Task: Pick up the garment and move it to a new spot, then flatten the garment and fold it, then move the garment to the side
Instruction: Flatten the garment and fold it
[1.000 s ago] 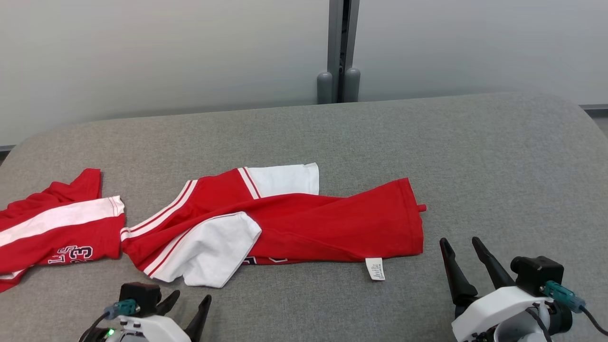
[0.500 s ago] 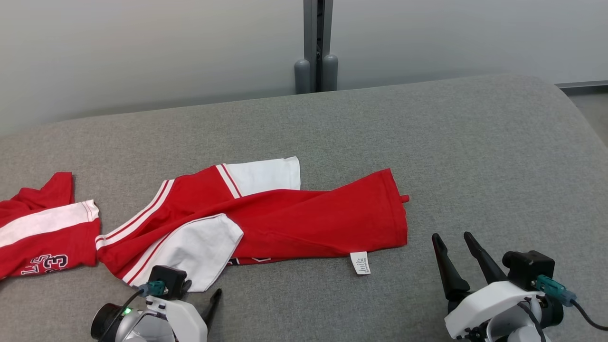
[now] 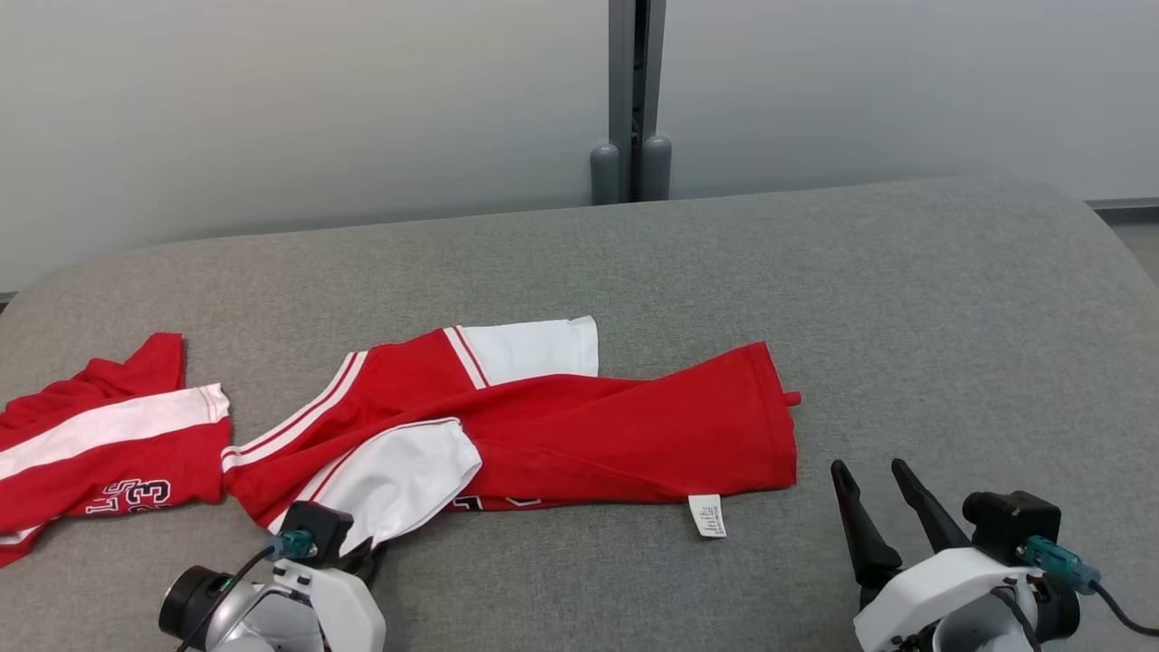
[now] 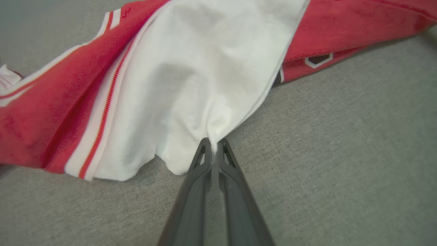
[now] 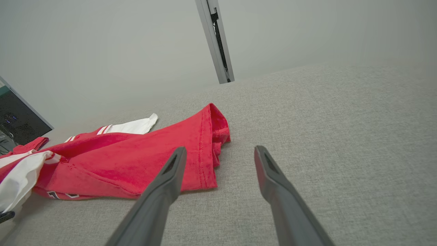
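Note:
The garment (image 3: pixel 589 435) is a red shirt with white sleeves, lying crumpled across the middle of the grey padded surface (image 3: pixel 815 290). My left gripper (image 3: pixel 367 554) sits at its near left corner, shut on the edge of the white sleeve (image 4: pixel 191 68). In the left wrist view the fingertips (image 4: pixel 214 143) pinch a puckered fold of that white cloth. My right gripper (image 3: pixel 867 466) stands open just right of the garment's red hem (image 5: pixel 205 150), apart from it. In the right wrist view its fingers (image 5: pixel 220 149) point past that hem.
A second red and white garment (image 3: pixel 100 444) with printed numbers lies at the far left edge. A white care label (image 3: pixel 707 515) sticks out from the near hem. A grey post (image 3: pixel 631 100) stands on the wall behind. Bare grey surface stretches to the right.
My left gripper has moved forward to the white sleeve and shut on its edge. The right gripper has stayed open in place. The head camera has swung slightly.

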